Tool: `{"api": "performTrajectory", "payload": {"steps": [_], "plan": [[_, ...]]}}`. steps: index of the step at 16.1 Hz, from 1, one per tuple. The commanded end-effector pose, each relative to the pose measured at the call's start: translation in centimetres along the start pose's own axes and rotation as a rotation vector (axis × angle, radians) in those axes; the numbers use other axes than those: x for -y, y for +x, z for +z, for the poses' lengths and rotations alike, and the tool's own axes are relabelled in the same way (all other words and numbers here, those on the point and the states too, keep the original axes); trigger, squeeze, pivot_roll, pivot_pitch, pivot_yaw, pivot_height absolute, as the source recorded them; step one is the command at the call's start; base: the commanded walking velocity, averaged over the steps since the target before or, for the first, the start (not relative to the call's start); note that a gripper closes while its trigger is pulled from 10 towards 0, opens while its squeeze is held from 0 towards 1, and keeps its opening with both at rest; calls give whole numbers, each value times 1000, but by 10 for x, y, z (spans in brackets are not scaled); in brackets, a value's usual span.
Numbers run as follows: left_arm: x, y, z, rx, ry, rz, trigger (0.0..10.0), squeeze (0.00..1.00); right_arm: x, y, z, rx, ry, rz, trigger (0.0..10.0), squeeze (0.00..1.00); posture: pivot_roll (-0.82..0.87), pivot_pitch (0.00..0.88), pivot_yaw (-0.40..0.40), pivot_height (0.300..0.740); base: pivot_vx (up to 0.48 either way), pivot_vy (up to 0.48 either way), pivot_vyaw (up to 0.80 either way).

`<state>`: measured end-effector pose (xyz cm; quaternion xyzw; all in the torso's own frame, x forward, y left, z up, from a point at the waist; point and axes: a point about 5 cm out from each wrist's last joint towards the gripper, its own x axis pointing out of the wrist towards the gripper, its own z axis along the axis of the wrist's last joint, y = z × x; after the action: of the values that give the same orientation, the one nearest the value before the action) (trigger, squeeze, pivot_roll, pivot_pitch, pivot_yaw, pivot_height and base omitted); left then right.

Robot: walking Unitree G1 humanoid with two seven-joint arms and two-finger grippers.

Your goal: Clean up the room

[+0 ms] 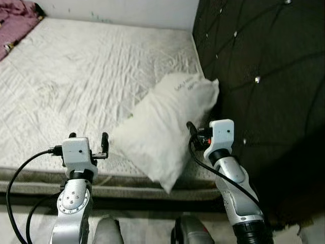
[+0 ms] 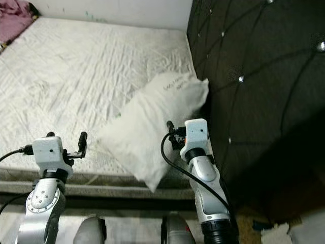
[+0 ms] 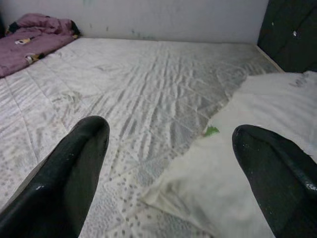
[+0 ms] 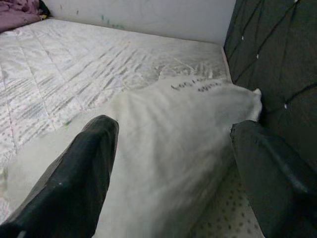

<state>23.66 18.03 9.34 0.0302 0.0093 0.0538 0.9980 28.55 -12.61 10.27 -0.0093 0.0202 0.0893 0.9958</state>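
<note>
White pillow (image 1: 167, 127) lies askew on mattress (image 1: 76, 76) against dark headboard (image 1: 264, 76), overhanging the near edge; 2 spread, empty grippers, left gripper (image 1: 89, 138) and right gripper (image 4: 173, 163), flank it; shallow pinch risks dragging it floorward.

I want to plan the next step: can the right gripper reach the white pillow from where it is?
Probably yes. The right gripper is open and points straight at the pillow, with nothing between them; the headboard stands close beside it.
</note>
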Motion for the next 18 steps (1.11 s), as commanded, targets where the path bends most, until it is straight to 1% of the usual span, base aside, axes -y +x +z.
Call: {"api": "performTrajectory", "payload": {"steps": [1, 8, 11, 14, 16, 18], "plan": [[1, 1, 2, 3, 13, -3, 10000, 0, 2, 1, 2, 0, -3, 2, 10000, 0, 75, 71, -56, 655, 0, 0, 0], [-1, 1, 1, -3, 25, 7, 10000, 0, 0, 2, 2, 0, -6, 10, 10000, 0, 79, 72, -55, 655, 0, 0, 0], [-1, 1, 1, -7, 29, 2, 10000, 0, -1, 1, 2, -1, -4, 10, 10000, 0, 74, 74, -57, 627, 0, 0, 0], [1, 1, 1, -7, 21, 6, 10000, 0, 0, 1, 2, -3, -9, 14, 10000, 0, 75, 74, -60, 577, 0, 0, 0], [1, 2, 0, -8, 16, 5, 10000, 0, 0, 2, 2, -1, -10, 15, 10000, 0, 74, 75, -61, 557, 0, 0, 0], [1, 2, 0, -9, 15, 6, 10000, 0, 0, 2, 2, -1, -11, 13, 10000, 0, 74, 74, -61, 552, 0, 0, 0]]}}
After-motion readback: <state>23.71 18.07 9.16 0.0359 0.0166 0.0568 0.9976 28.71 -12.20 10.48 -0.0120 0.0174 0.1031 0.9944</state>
